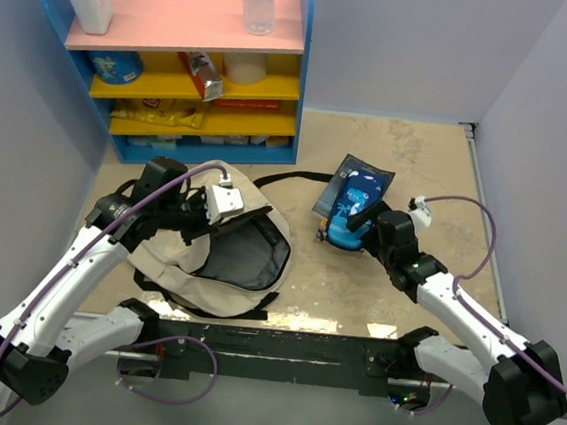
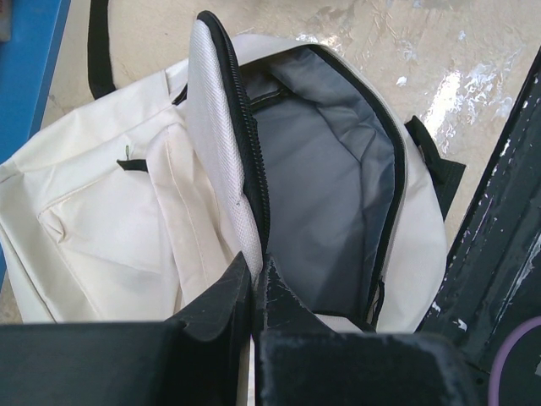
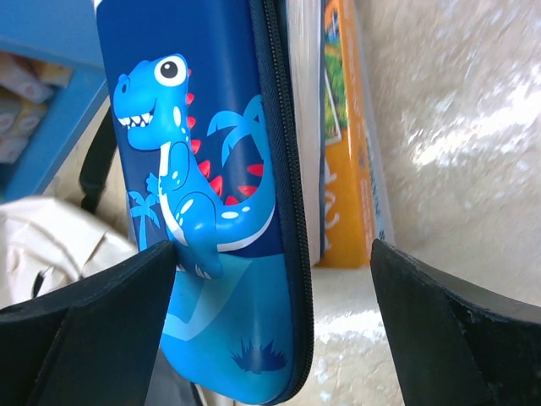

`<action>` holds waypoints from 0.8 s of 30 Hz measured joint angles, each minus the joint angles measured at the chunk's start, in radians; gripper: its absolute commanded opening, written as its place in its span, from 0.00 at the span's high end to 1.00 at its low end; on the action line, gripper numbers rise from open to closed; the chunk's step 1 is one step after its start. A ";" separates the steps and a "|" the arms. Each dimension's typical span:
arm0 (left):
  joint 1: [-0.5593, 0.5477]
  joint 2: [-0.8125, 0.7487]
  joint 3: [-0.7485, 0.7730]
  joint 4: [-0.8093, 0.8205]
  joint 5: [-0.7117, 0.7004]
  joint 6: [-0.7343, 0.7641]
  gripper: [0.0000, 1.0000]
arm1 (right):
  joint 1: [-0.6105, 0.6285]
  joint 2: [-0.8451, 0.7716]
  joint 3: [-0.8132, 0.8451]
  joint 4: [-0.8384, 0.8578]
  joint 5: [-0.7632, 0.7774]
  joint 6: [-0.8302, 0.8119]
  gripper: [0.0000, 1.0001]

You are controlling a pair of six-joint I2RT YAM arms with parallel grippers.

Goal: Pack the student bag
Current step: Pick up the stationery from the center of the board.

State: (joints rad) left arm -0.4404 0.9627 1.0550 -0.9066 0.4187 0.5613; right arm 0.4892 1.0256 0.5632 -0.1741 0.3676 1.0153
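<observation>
The student bag (image 1: 173,262) lies on the table (image 1: 410,149) by the left arm, with its mouth open. The left claw (image 2: 256,272) is pinched tight on the floppy zipper edge (soft cream cloth, smooth grey inside). If that cloth slips out, the mouth could flop shut. The right claw (image 3: 270,254) is spread wide around the hard, shiny dinosaur case (image 3: 211,127), not squeezing. The thin book (image 3: 347,169) beside it might get grabbed too.

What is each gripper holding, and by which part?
Left gripper: the student bag, pinched at the zippered rim of its open mouth. Right gripper: nothing clamped; jaws open astride the dinosaur pencil case.
</observation>
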 measured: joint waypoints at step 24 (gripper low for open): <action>0.000 0.013 0.015 -0.002 0.000 0.000 1.00 | 0.003 -0.005 -0.170 0.266 -0.244 0.149 0.21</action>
State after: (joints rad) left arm -0.4404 0.9752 1.0698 -0.9081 0.4187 0.5613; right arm 0.4927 1.0206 0.3931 0.0921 0.1234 1.1641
